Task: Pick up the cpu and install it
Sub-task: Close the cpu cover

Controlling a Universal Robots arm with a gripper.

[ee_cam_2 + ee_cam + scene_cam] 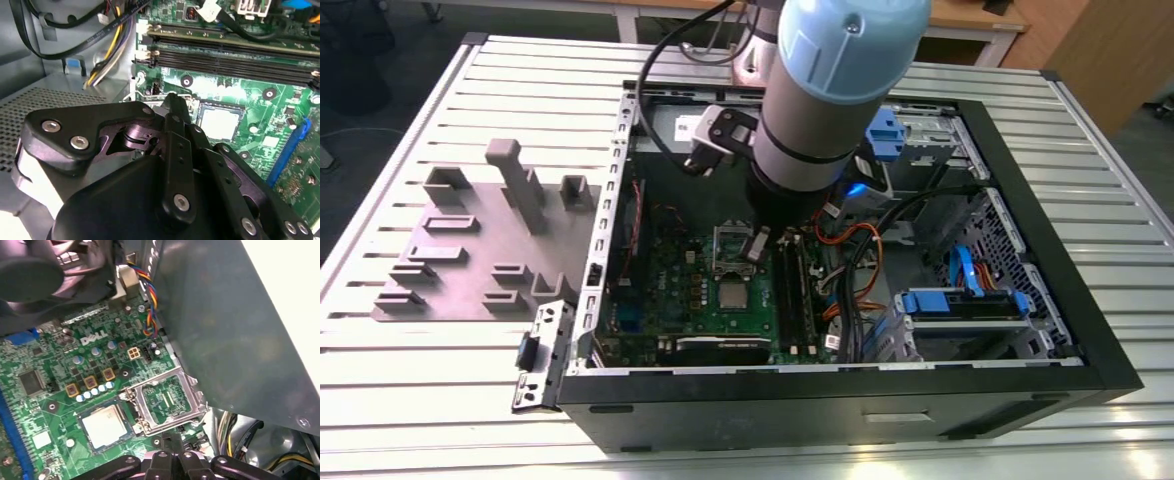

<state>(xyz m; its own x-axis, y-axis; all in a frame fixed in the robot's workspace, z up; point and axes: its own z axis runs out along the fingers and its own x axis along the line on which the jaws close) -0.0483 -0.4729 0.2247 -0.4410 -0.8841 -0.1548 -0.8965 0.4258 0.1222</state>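
The black, bolted-link hand [173,102] [176,441] sits closest to the lens in both wrist views. Its two fingers meet at the tips with no gap between them, so it is closed, and it grips nothing. The tips hang over the flat green motherboard [65,365] without touching anything on it.

The cpu [104,426] [220,122], a small flat square chip with a silvery-grey metal top and a thin pale rim, lies level on that board inside a dark square frame; it is near the fingertips but apart from them. Just beside the cpu is the long silver rectangular socket bracket [156,384], with green board showing through its window; the hand's tips are nearest to this bracket's corner.

Two long black memory slots [230,55] run across the board beyond the cpu in the second wrist view; a bundle of yellow and black cables [107,45] hangs next to them.

In the exterior view the pale blue and grey robot arm [834,60] reaches down into the open black computer case [854,400]; the cpu [735,295] shows as a pale square just clear of the arm. The case rests on a slatted metal counter [440,400]; a grey moulded fixture block [467,250] lies on the counter at the exterior view's left, well apart from the hand.
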